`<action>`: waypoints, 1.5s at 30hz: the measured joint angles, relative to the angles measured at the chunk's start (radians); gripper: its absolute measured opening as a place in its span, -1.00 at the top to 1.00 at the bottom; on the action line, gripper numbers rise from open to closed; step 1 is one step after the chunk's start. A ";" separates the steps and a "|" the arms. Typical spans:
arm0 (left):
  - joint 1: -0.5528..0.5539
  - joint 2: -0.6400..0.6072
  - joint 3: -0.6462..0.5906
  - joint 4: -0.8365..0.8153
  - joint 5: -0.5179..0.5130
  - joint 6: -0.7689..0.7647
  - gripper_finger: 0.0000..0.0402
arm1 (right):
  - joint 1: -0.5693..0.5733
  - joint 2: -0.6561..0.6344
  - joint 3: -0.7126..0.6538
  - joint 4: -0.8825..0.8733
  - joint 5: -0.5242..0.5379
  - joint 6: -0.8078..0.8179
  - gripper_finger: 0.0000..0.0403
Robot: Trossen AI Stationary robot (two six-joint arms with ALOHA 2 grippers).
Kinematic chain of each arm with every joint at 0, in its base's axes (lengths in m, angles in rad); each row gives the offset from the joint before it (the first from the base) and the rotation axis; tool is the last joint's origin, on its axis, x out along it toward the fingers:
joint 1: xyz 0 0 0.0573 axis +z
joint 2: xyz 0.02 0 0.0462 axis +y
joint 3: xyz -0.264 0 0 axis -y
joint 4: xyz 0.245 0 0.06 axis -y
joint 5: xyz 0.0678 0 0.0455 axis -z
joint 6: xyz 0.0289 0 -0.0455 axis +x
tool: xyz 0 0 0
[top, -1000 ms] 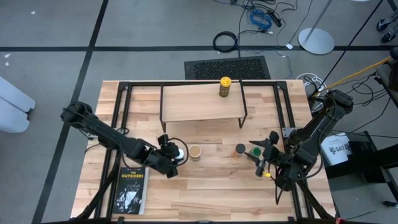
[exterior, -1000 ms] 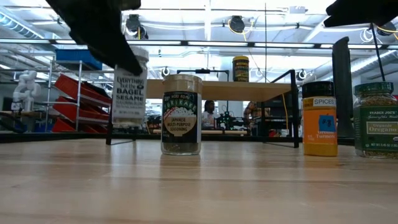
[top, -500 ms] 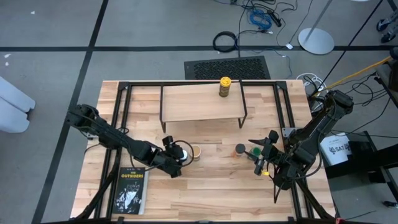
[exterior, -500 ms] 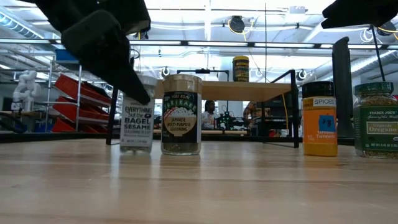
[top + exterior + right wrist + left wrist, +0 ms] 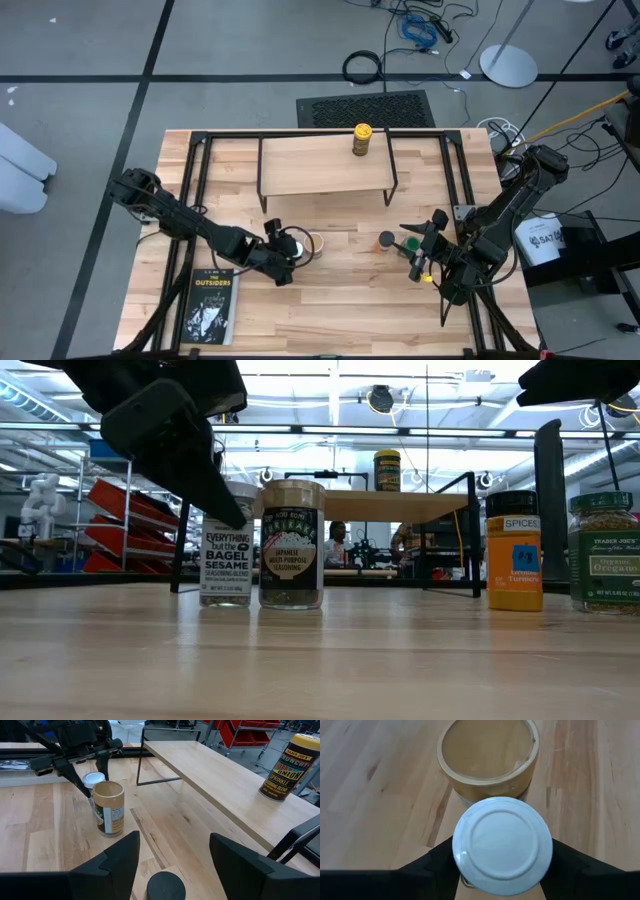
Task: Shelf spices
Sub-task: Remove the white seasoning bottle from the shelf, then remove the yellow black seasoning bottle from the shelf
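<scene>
Half the white-lid jar (image 5: pixel 225 550) hides behind left hand (image 5: pixel 180 445)

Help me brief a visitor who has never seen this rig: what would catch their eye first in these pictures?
Probably the left gripper, closed around the white-lidded jar standing on the table right beside the tan-lidded jar. Next, the lone yellow-lidded jar on the shelf at the back. The right gripper waits open near the black-lidded jar and green-lidded jar.

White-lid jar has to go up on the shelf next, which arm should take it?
Left. Its claw is around the white-lid jar; the right claw is open near the green-lid jar.
</scene>
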 joint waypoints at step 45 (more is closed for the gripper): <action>0.016 -0.015 0.226 -0.169 -0.202 0.075 -0.58 | -1.045 -0.159 0.551 0.045 -0.914 -1.198 -0.14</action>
